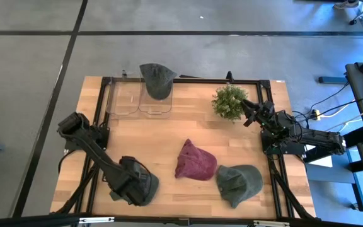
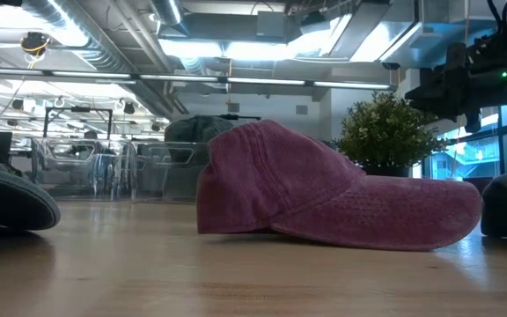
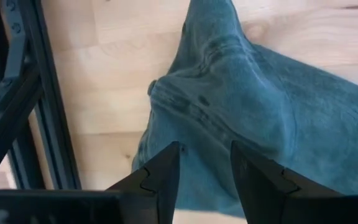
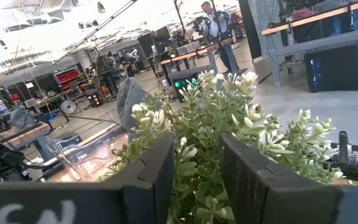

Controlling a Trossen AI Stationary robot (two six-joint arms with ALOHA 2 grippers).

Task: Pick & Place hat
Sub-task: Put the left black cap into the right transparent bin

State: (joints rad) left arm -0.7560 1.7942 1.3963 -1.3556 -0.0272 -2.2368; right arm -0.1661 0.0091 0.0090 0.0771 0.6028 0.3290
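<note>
A dark blue hat [image 1: 149,187] lies on the table near its near-left corner and fills the left wrist view [image 3: 272,106]. My left gripper [image 1: 131,181] [image 3: 204,155] is open right above it, a finger on each side of a raised fold of the crown. A maroon hat [image 1: 195,161] [image 2: 324,189] and a grey-green hat [image 1: 239,183] rest on their brims mid-table. A fourth dark hat [image 1: 156,79] sits in a clear bin [image 1: 155,104]. My right gripper [image 1: 247,113] [image 4: 197,146] waits open, raised, by the plant. My left gripper comes at the blue hat's crown [image 3: 210,112] from above, pointing down, with the fold of cloth between its open fingers [image 3: 166,171]. I cannot tell whether the fingers touch the cloth. The hat lies flat on the table.
A potted plant [image 1: 229,101] [image 4: 229,106] stands at the far right, just in front of my right gripper. Two clear bins [image 1: 125,99] sit at the far edge. A black frame rail [image 3: 36,106] runs along the table's left side beside the blue hat.
</note>
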